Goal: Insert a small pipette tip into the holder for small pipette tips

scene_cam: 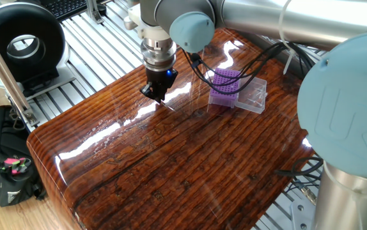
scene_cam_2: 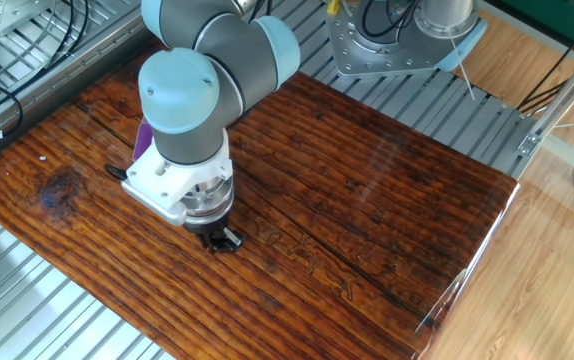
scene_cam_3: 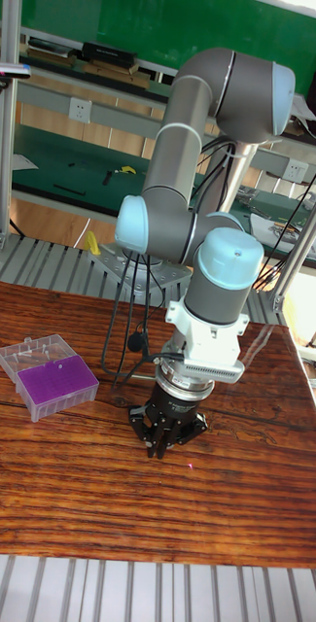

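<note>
My gripper (scene_cam: 158, 97) (scene_cam_2: 223, 241) (scene_cam_3: 161, 449) points straight down just above the wooden table, fingers drawn together. A thin pale sliver, which looks like the small pipette tip (scene_cam: 168, 105), slants out from under the fingertips. The holder for small pipette tips (scene_cam: 225, 86) (scene_cam_3: 57, 385) is a purple block with a grid of holes, joined to a clear plastic box part (scene_cam: 254, 96) (scene_cam_3: 29, 352). It stands well apart from the gripper. In the other fixed view my arm hides all but a purple edge of the holder (scene_cam_2: 142, 140).
Black cables (scene_cam: 234, 64) hang from the arm over the table near the holder. A black ring-shaped device (scene_cam: 22, 45) and a black bag (scene_cam: 4, 160) sit off the table's left side. Slotted aluminium rails (scene_cam_2: 27, 300) surround the table.
</note>
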Available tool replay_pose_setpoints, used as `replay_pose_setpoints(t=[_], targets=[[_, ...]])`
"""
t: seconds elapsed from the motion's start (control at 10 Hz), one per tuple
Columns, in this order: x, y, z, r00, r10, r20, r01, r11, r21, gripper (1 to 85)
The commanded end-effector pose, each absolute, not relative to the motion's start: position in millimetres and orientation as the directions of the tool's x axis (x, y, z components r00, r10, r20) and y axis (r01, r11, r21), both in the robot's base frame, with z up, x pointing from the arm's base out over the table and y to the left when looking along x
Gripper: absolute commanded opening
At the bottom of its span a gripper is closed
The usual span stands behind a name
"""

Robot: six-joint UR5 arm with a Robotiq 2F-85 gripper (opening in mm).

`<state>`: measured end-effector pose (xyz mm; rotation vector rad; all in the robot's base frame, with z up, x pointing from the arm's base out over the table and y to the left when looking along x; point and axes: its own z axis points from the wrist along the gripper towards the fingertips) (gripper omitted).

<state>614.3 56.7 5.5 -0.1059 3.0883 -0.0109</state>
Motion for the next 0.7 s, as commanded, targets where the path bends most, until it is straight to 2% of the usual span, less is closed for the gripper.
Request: replay_pose_setpoints(t=[0.0,0.6], targets=[[613.0,60.3,3.6,-0.997,-0.056,-0.050,-0.056,0.998,0.009,20.0],[613.0,58.9,2.0,-0.997,-0.053,-0.052,-0.053,0.999,0.006,19.3]])
